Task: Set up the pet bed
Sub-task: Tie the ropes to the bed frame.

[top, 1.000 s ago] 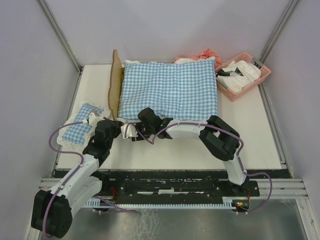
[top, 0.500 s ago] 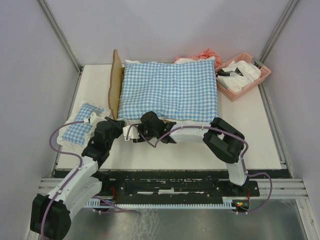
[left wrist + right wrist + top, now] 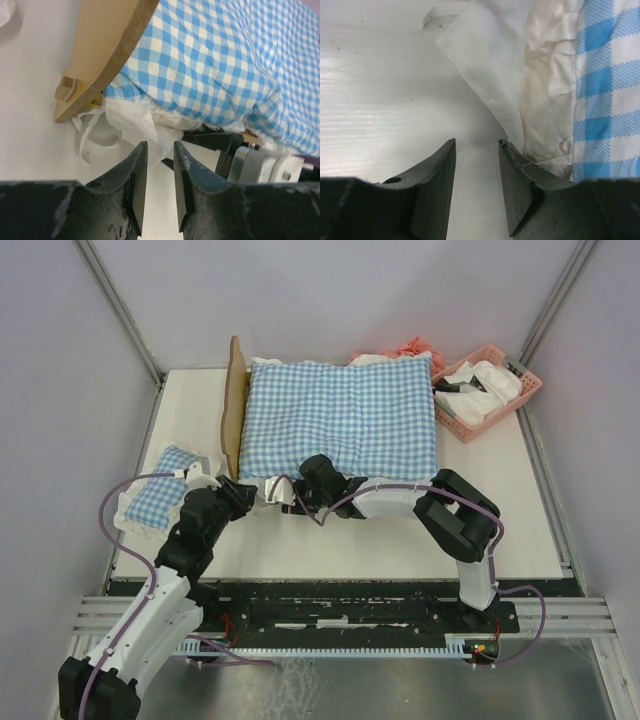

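The pet bed (image 3: 233, 405) lies across the middle of the table. Its light-wood headboard (image 3: 107, 45) stands on the left, and its base is hidden under a blue-and-white checked cushion (image 3: 340, 420). The cushion's white frill (image 3: 135, 120) spills over the near left corner. My left gripper (image 3: 262, 492) sits at that corner, open, its fingertips just short of the frill with nothing between them (image 3: 160, 145). My right gripper (image 3: 292, 492) faces it from the right, low over the table, open and empty (image 3: 477, 141). The frill (image 3: 495, 65) touches the outside of its right finger.
A small checked pillow (image 3: 160, 495) lies at the left edge beside my left arm. A pink basket (image 3: 487, 390) of white items stands at the back right, with pink cloth (image 3: 412, 348) behind the cushion. The right gripper's finger (image 3: 215, 141) shows in the left wrist view.
My left gripper has gone from shut to open. Both arms have shifted right. The headboard now stands more upright.
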Controlling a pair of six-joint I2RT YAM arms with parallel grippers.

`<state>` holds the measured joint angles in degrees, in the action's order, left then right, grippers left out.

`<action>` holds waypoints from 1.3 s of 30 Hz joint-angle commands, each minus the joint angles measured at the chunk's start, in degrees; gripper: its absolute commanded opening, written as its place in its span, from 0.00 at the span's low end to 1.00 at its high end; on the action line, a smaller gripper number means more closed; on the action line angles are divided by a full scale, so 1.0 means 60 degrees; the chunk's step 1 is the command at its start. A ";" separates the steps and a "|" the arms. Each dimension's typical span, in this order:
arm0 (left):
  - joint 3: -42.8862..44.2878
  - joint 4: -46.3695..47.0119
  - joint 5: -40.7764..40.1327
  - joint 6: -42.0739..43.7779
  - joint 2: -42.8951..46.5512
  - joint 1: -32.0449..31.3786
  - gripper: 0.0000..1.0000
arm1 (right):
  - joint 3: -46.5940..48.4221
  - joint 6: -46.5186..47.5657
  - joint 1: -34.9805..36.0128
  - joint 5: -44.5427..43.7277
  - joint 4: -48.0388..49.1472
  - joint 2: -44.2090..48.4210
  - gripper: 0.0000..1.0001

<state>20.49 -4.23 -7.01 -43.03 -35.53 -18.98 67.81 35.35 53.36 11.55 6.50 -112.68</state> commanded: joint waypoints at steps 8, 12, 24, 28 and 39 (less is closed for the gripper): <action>0.1099 -0.0392 0.0630 0.4086 -0.0233 -0.0474 0.38 | -0.0374 -0.0039 -0.1109 0.0612 0.0390 0.1007 0.48; 0.1189 -0.0297 0.0682 0.5317 -0.0770 -0.1013 0.42 | -0.0451 0.0021 -0.1116 0.1539 0.0044 0.1264 0.48; 0.2619 -0.0471 -0.1081 0.9048 -0.3574 -0.3489 0.47 | -0.2464 -0.0440 -0.1130 0.0743 0.1144 0.3212 0.49; 0.2756 -0.0221 -0.1652 1.0297 -0.4341 -0.3908 0.48 | -0.3387 -0.0561 -0.1138 0.0057 0.1640 0.4099 0.49; 0.2598 0.0168 -0.3481 1.3197 -0.5226 -0.4354 0.52 | -0.5250 -0.0623 -0.1386 -0.1310 0.2378 0.6423 0.51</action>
<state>36.16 -5.76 -21.47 26.37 -65.47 -44.86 37.93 32.21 45.93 6.74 14.44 -79.11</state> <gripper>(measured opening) 0.514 0.505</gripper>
